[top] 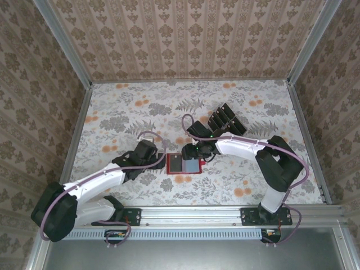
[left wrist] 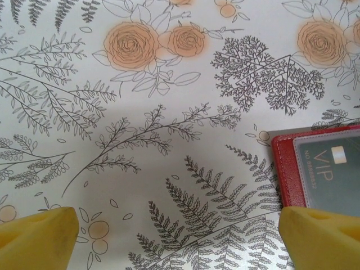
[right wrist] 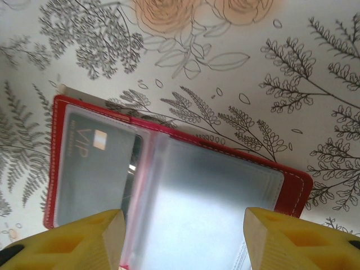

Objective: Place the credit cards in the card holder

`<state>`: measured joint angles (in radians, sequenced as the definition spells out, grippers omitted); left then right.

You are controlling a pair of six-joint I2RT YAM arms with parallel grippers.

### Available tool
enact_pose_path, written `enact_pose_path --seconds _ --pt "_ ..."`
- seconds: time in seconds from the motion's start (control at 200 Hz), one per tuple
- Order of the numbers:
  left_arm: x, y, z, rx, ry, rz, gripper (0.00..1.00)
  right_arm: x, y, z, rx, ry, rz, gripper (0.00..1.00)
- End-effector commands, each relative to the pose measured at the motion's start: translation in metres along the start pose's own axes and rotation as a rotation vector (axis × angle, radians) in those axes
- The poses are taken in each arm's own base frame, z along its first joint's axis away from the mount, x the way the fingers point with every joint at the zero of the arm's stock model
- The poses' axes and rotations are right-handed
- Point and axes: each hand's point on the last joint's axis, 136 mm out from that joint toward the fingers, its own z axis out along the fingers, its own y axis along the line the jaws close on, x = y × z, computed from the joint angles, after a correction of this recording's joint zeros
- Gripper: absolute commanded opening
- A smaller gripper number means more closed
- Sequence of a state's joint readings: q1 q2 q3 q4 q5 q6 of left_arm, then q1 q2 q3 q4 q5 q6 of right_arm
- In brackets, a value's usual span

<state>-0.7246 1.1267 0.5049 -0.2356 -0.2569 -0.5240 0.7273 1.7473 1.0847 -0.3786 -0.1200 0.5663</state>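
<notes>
Table cover: white cloth (top: 236, 185) with grey ferns and orange roses, walled on three sides by patterned panels.
Card holder: small red leather-like folding wallet (right wrist: 293, 194), lying open and flat, a little toward 6 o'clock from the middle of the table in the top view.
Inside of the wallet: clear plastic sleeves; one dark card marked VIP (right wrist: 93, 169) seated under the sleeve on the 9 o'clock half, seen from the right wrist; a hazy plastic leaf (right wrist: 214, 197) covering the other half.
Loose credit cards: fanned pile of flat black rectangular cards (top: 225, 120), at about 1 o'clock from the wallet, well apart from it.
Left gripper (left wrist: 180, 242): yellow fingers (left wrist: 39, 236) spread wide, clamped on nothing, low over bare cloth just beside the wallet's 9 o'clock edge; red corner of the wallet (left wrist: 287, 174) at 3 o'clock in the left wrist view.
Right gripper (right wrist: 183, 242): yellow fingers (right wrist: 298, 242) apart, gripping nothing, poised over the wallet with the hazy plastic leaf between them.
Contact of the right fingers with the plastic leaf: cannot tell.
</notes>
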Motion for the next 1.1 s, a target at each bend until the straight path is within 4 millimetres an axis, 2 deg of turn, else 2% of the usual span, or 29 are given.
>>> enact_pose_path --seconds 0.0,0.21,0.365,0.49,0.64,0.765,0.935,1.095 --pt "0.011 0.001 0.006 0.005 0.037 -0.023 1.0 0.006 -0.004 0.003 0.019 0.023 -0.023 0.59" --pt "0.013 -0.006 0.014 0.023 0.061 -0.017 1.0 0.01 -0.006 0.006 0.019 0.031 -0.015 0.59" --pt "0.014 -0.006 0.018 0.019 0.069 -0.016 1.0 0.011 0.002 0.002 -0.02 0.024 -0.004 0.55" --pt "0.017 -0.003 0.019 0.001 0.079 -0.016 1.0 0.014 0.015 -0.003 -0.05 0.018 -0.014 0.46" --pt "0.023 0.001 0.023 -0.025 0.099 -0.009 1.0 0.021 0.033 -0.003 -0.086 0.025 -0.027 0.25" --pt "0.03 0.003 0.026 -0.037 0.118 0.003 1.0 0.026 0.038 0.003 -0.095 0.04 -0.025 0.13" --pt "0.036 0.005 0.028 -0.043 0.129 0.015 1.0 0.035 0.038 0.013 -0.089 0.066 -0.023 0.04" --pt "0.041 0.005 0.03 -0.042 0.137 0.022 1.0 0.04 0.038 0.02 -0.085 0.081 -0.02 0.03"
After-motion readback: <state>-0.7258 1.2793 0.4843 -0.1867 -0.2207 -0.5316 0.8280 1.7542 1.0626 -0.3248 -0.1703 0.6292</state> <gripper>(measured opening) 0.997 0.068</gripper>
